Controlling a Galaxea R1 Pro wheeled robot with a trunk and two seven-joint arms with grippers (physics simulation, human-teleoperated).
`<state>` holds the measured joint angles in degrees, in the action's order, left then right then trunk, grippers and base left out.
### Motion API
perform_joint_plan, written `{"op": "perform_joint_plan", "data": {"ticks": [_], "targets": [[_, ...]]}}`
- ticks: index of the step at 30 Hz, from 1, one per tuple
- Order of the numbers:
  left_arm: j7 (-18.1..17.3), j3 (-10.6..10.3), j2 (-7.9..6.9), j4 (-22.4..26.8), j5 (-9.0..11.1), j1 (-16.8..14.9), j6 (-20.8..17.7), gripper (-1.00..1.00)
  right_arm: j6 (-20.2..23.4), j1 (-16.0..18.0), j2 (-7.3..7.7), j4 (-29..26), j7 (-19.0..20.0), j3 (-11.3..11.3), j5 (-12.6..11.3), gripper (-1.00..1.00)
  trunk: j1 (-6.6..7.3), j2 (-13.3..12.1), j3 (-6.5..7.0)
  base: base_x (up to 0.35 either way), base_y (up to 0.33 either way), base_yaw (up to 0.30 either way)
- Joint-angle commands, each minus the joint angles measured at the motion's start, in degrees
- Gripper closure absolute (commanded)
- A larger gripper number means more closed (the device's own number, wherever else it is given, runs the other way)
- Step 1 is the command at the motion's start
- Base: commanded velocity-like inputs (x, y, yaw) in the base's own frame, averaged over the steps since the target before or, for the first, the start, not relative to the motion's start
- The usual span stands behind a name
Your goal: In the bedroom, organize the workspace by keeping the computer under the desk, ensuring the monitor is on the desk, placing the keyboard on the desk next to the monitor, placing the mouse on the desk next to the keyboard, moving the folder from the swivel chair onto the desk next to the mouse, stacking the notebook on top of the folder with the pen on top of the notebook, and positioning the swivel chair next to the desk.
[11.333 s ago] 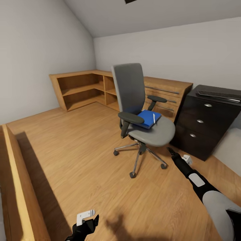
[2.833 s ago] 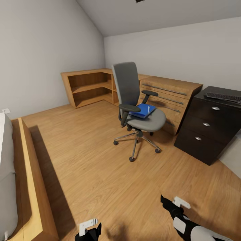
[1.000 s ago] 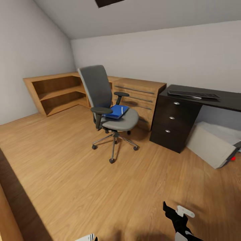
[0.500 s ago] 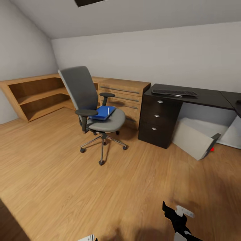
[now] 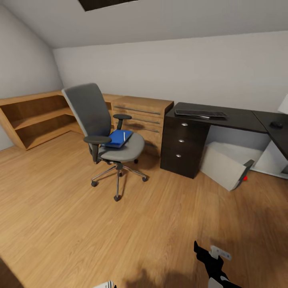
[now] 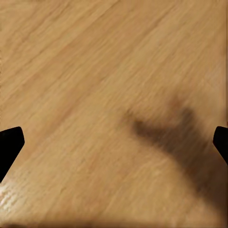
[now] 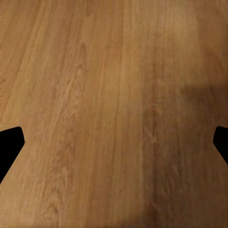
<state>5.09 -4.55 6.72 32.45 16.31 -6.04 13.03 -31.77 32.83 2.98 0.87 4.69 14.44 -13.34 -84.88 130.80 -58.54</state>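
- Right tool (image 5: 206,256): low over the wooden floor (image 5: 80,224), fingers spread wide in its wrist view, gripping nothing.
- Left tool (image 6: 114,142): fingertips far apart above bare floor, empty.
- Swivel chair (image 5: 105,134): well ahead and left of the right tool, carrying the folder (image 5: 116,138) and pen (image 5: 124,136).
- Bench (image 5: 224,120): far ahead of it, bearing the keyboard (image 5: 200,114) and mouse (image 5: 276,125).
- Computer (image 5: 226,166): tilted under the bench.

The right arm (image 5: 214,266) is black with a small white bracket at its side, and each wrist view shows two black fingertips (image 7: 9,145).
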Motion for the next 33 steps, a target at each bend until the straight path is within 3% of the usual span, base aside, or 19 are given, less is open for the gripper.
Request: {"op": "perform_joint_plan", "data": {"ticks": [1,10,19,24,33], "targets": [[0.5,-0.5,-0.07,0.0,0.5,0.0,0.3,-1.00,-0.2,0.0,0.01,0.1,0.5,0.2,-0.5,-1.00,0.24,-0.4,0.14,0.000,0.000,-0.003],[0.5,-0.3,-0.31,-0.6,0.9,0.0,-0.1,-1.00,-0.2,0.0,0.04,0.1,0.5,0.2,-0.5,-1.00,2.21,-4.0,1.75,0.000,0.000,-0.032],[0.7,-0.5,0.34,-2.3,0.6,0.0,-0.1,-1.00,-0.2,0.0,0.01,0.1,0.5,0.2,-0.2,-1.00,4.19,-7.6,3.37,0.000,0.000,-0.209],[0.8,-0.5,0.22,-3.9,0.5,0.0,0.2,-1.00,-0.2,0.0,-0.30,0.1,0.5,0.2,2.1,-1.00,5.29,-9.6,4.27,0.000,0.000,-0.253],[0.6,-0.3,-2.09,-4.4,0.8,0.0,1.9,-1.00,-0.2,-0.4,-0.61,0.1,0.4,0.2,5.7,-1.00,7.27,-13.2,5.88,0.000,0.000,-0.139]]}}
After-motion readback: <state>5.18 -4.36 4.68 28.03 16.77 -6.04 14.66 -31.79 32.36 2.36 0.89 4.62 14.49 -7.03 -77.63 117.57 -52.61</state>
